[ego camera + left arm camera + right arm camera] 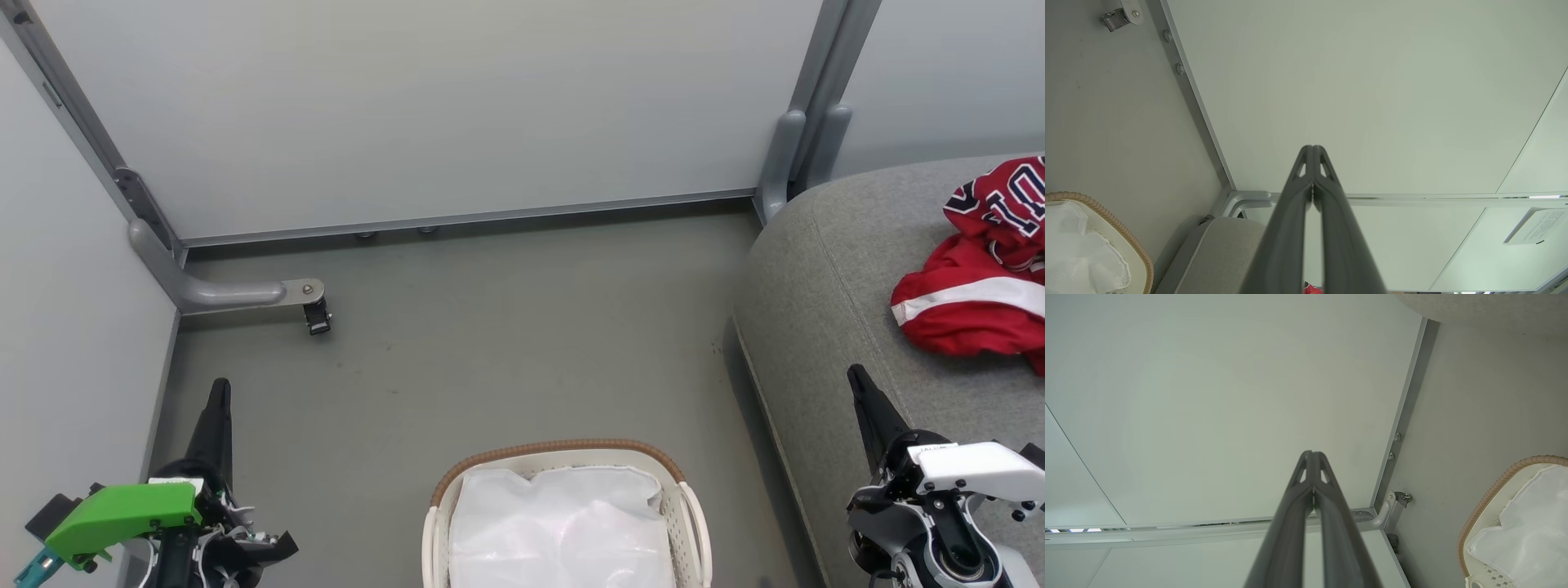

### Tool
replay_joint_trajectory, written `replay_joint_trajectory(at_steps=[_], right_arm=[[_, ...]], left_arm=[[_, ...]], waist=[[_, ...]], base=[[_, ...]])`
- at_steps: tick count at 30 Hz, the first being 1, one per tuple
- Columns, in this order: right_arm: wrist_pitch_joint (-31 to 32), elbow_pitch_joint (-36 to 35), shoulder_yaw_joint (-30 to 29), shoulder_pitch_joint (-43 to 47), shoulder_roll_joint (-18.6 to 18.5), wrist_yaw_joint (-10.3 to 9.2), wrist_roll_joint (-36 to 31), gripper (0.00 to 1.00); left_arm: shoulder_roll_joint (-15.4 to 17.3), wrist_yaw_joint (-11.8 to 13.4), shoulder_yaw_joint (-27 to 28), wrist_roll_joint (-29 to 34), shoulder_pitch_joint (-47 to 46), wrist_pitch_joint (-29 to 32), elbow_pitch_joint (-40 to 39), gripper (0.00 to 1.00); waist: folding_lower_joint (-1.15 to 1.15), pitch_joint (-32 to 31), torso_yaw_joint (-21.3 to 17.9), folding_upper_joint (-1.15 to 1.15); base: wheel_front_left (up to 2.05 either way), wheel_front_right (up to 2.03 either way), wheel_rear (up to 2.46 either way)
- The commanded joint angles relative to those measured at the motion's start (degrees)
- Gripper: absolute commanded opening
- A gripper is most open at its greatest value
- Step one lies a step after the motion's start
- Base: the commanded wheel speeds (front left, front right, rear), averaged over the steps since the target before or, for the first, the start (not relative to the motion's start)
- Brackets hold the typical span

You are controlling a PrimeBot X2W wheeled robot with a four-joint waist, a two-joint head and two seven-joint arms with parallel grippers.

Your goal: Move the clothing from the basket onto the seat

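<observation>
Grey floor [490,351], pale panels [449,106]. Between the left gripper [219,385] and right gripper [855,373], both pinched closed, empty, sits the basket [563,446] with white liner [563,514]. Beyond the right one, the clothing [971,306] lies on the seat [816,294], lettering cropped, unreadable.

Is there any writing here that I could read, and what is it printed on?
No text here reads whole.
Clothing on the seat: big white dark-edged letters, crumpled and cut by the picture's edge; unreadable.
Paper notice on the wall panel: printed lines, too small.
White tag by the left pincer, and another by the right pincer: too small.
</observation>
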Motion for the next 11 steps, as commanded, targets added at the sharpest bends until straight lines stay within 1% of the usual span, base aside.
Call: replay_joint_trajectory(at_steps=[1,11], right_arm=[[0.15,-0.15,-0.10,0.54,-0.14,-0.02,0.18,0.00],[0.15,-0.15,-0.09,0.54,-0.14,-0.02,0.18,0.00]], left_arm=[[0.40,-0.23,0.12,-0.21,-0.63,0.23,-0.17,0.00],[0.40,-0.24,0.12,-0.21,-0.63,0.23,-0.17,0.00]], waist=[[0.00,0.00,0.00,0.56],[0.00,0.00,0.00,0.56]], base=[[0.00,0.00,0.00],[0.00,0.00,0.00]])
